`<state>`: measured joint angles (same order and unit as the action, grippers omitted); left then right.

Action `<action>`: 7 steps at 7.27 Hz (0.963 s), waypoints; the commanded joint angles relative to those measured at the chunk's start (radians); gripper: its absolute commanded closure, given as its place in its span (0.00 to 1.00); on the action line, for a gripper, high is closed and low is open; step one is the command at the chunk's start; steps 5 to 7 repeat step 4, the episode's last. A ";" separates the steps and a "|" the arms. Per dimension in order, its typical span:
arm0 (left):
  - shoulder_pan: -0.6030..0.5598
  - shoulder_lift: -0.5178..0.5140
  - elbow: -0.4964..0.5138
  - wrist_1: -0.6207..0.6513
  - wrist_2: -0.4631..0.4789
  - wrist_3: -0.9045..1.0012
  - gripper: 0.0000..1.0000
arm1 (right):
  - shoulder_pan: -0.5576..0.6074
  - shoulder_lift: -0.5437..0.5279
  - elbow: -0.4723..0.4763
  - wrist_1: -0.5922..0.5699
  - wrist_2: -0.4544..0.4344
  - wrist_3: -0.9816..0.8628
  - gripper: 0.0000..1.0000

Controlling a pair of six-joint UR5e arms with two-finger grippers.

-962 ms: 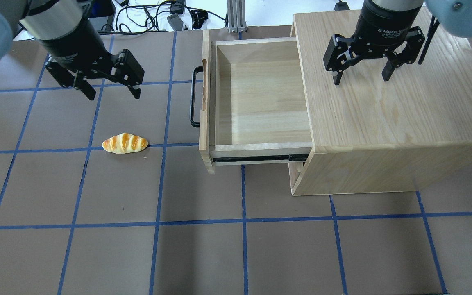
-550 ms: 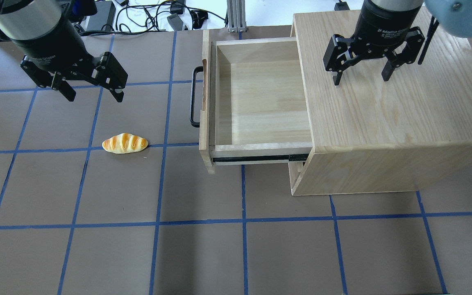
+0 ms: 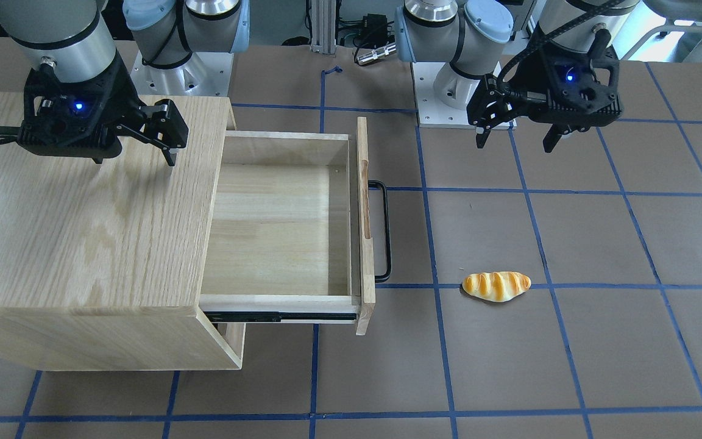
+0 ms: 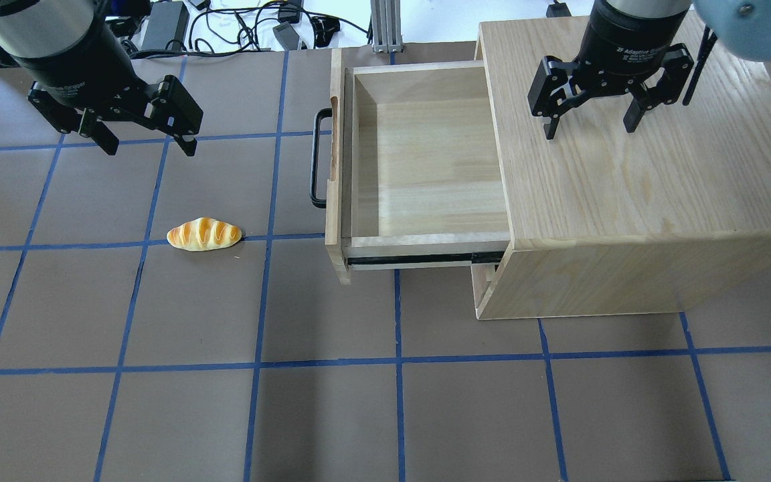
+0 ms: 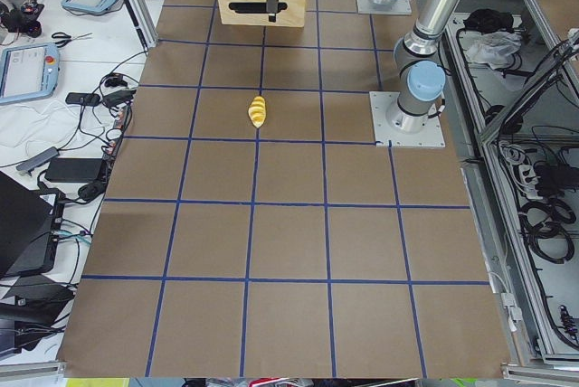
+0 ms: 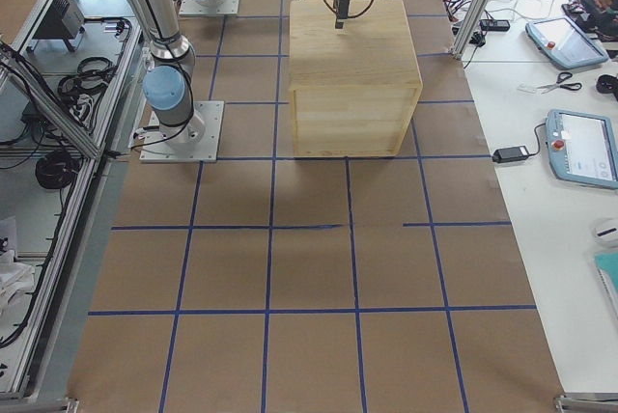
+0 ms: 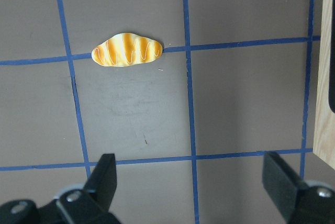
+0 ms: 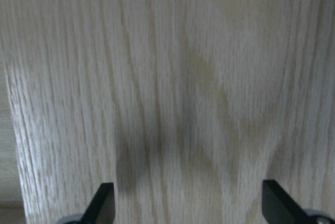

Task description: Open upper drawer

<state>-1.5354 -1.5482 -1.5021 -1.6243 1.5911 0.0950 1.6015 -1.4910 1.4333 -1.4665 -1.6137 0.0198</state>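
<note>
The upper drawer [image 4: 425,161] of pale wood stands pulled far out of the oak-grain cabinet [image 4: 633,181], empty inside. Its black bar handle [image 4: 316,158] faces the table's left; it also shows in the front view [image 3: 384,231]. A black side rail [image 4: 419,258] is exposed. My left gripper [image 4: 146,144] is open and empty, well left of the handle, above the table; it also shows in the front view [image 3: 517,139]. My right gripper [image 4: 589,130] is open and empty just above the cabinet top, which fills the right wrist view [image 8: 172,93].
A toy bread roll [image 4: 203,234] lies on the brown mat left of the drawer, also in the left wrist view [image 7: 127,49]. Cables and power bricks [image 4: 251,27] lie beyond the table's far edge. Blue tape lines grid the mat.
My left gripper has moved left and away from the drawer handle, still open. The drawer, the bread roll and my right gripper have not moved.
</note>
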 commanded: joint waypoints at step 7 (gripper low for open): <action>-0.002 -0.009 -0.006 0.064 0.001 -0.001 0.00 | 0.000 0.000 -0.001 0.000 0.000 0.000 0.00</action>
